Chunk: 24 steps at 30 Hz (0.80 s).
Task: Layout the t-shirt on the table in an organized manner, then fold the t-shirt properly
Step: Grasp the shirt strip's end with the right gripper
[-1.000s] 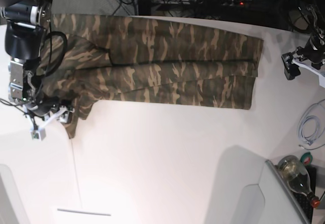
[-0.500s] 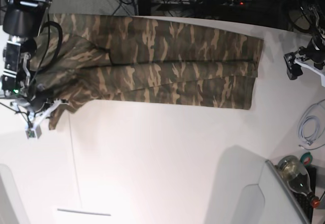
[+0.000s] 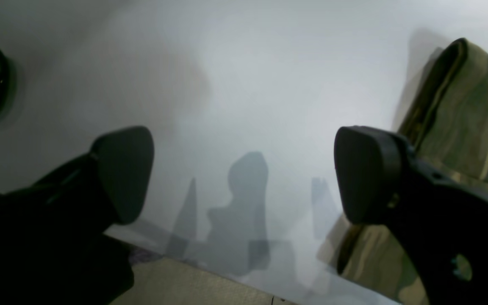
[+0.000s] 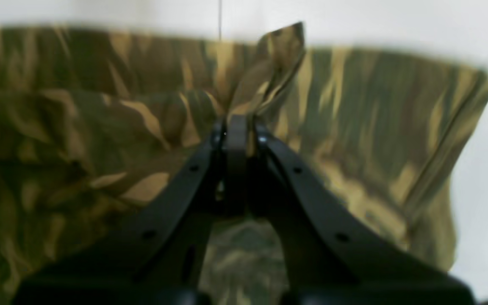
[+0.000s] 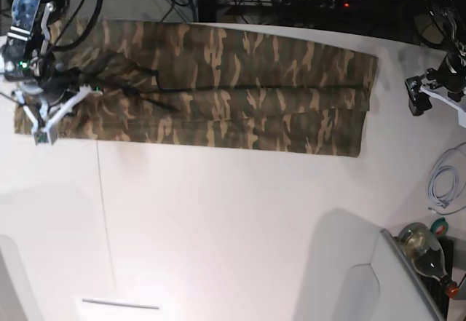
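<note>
A white table (image 5: pixel 233 226) carries the camouflage t-shirt (image 5: pixel 233 88), folded in a long band along its far edge. The right hand (image 4: pixel 236 127), clamped on a cloth fold, has drawn the sleeve end outward and flatter. The left hand (image 3: pixel 244 178) waits apart.

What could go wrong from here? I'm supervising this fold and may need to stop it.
The right gripper pinches only a small tuft of the t-shirt, so the cloth may slip free. Pulling there alone could bunch that end. The left gripper is open over the table, leaving the other end unpinned.
</note>
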### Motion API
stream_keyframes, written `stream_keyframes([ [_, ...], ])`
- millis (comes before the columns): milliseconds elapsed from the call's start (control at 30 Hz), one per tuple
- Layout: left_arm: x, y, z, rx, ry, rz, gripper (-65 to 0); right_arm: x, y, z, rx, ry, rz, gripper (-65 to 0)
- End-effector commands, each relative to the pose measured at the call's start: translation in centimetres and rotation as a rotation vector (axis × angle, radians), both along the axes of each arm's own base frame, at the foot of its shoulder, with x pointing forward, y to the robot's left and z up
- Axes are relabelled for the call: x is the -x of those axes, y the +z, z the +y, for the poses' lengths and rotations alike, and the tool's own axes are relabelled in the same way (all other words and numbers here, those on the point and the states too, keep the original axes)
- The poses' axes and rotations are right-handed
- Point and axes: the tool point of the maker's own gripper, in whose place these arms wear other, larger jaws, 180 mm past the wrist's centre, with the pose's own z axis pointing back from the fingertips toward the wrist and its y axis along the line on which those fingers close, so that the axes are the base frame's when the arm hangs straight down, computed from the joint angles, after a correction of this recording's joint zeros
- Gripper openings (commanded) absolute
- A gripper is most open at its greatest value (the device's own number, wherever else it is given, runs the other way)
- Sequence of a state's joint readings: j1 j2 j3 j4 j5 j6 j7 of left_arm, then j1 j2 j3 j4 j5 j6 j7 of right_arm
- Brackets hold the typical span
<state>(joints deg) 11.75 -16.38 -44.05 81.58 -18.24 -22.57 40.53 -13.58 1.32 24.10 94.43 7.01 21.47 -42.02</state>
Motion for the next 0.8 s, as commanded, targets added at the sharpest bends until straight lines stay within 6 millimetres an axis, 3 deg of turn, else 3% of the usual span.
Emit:
stream_keyframes([
  [0, -0.9, 1.6, 0.8, -0.034, -0.009, -0.041, 0.0, -0.9, 1.0, -0.3, -0.001, -0.015, -0.065, -64.8],
  [333, -0.9, 1.6, 0.8, -0.035, -0.01, -0.041, 0.0, 2.1, -0.4, 0.2, -0.068, -0.165, -0.101, -62.9],
  [400, -0.9, 1.6, 0.8, -0.036, -0.01, -0.042, 0.0, 2.8, -0.6, 0.2, -0.065, -0.166, -0.087, -57.0],
  [467, -0.9, 1.7, 0.8, -0.037, -0.011, -0.043, 0.0, 3.1, -0.5, 0.1, -0.059, -0.17, -0.086, -46.2],
  [567, -0.9, 1.7, 0.8, -0.037, -0.011, -0.043, 0.0, 4.0, 0.2, -1.6, -0.011, -0.264, -0.089, -32.9],
  [667, -0.9, 1.7, 0.8, -0.037, -0.011, -0.043, 0.0, 4.3, 2.3, -2.8, 0.038, -0.324, -0.136, -34.4],
  [767, -1.1, 1.5, 0.4, -0.033, -0.022, -0.04, 0.0, 3.0, 4.6, -2.7, 0.056, -0.285, -0.218, -41.7],
])
